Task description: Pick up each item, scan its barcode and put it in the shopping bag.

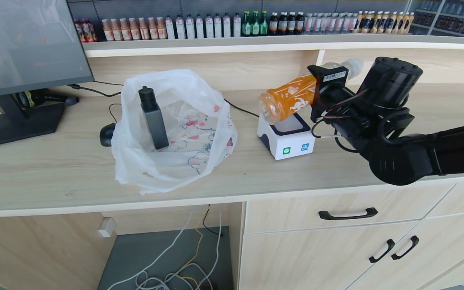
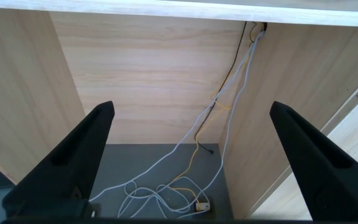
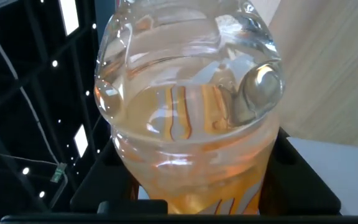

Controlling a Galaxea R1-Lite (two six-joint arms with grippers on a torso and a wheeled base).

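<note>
An orange drink bottle [image 1: 292, 96] with a pale cap lies almost level in the air, its base just above the glass top of the white barcode scanner [image 1: 286, 139]. My right gripper [image 1: 324, 89] is shut on the bottle's upper half. The right wrist view has the bottle [image 3: 188, 118] seen along its length, with the scanner [image 3: 334, 165] beneath. A white plastic shopping bag [image 1: 175, 129] stands open on the counter left of the scanner, with a dark grey bottle [image 1: 154, 119] upright inside. My left gripper [image 2: 191, 162] is open in front of the counter, facing the space with the floor cables.
A monitor [image 1: 26, 44] on its stand occupies the counter's left end, with a black mouse [image 1: 106, 134] beside the bag. Cables run along the back of the wooden counter [image 1: 54, 173]. A raised shelf behind carries several bottles [image 1: 240, 24]. Drawers [image 1: 349, 213] sit below right.
</note>
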